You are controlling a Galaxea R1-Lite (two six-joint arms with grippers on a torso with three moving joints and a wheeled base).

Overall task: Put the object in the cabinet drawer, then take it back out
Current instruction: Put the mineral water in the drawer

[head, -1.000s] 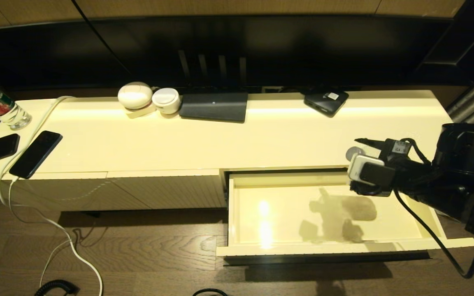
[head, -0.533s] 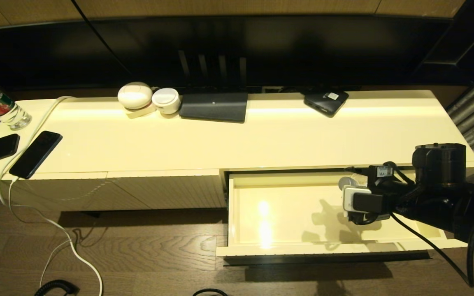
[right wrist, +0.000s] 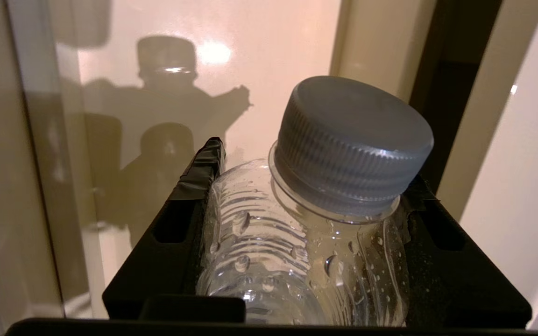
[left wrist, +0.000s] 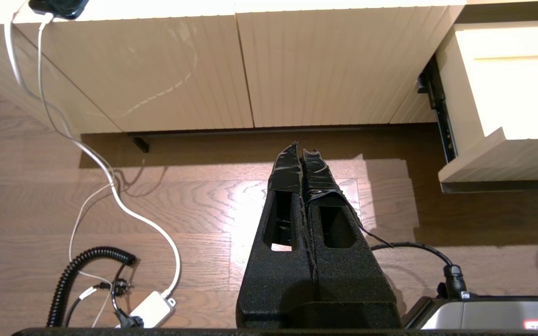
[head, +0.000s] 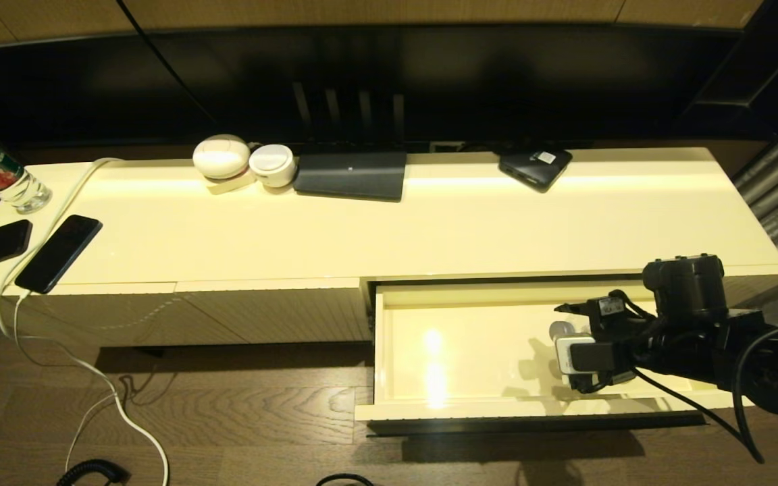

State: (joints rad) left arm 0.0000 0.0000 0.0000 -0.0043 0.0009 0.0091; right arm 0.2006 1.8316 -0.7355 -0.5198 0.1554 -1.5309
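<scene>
Here the right tool (head: pixel 568 351) grips the water bottle (right wrist: pixel 306 224) over the open cabinet drawer (head: pixel 470 337); left tool (left wrist: pixel 302 154) clenched.

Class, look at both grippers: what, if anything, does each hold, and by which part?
The right gripper holds the small clear ribbed plastic water bottle by its upper body, just below the grey screw cap. The left gripper holds nothing.
</scene>
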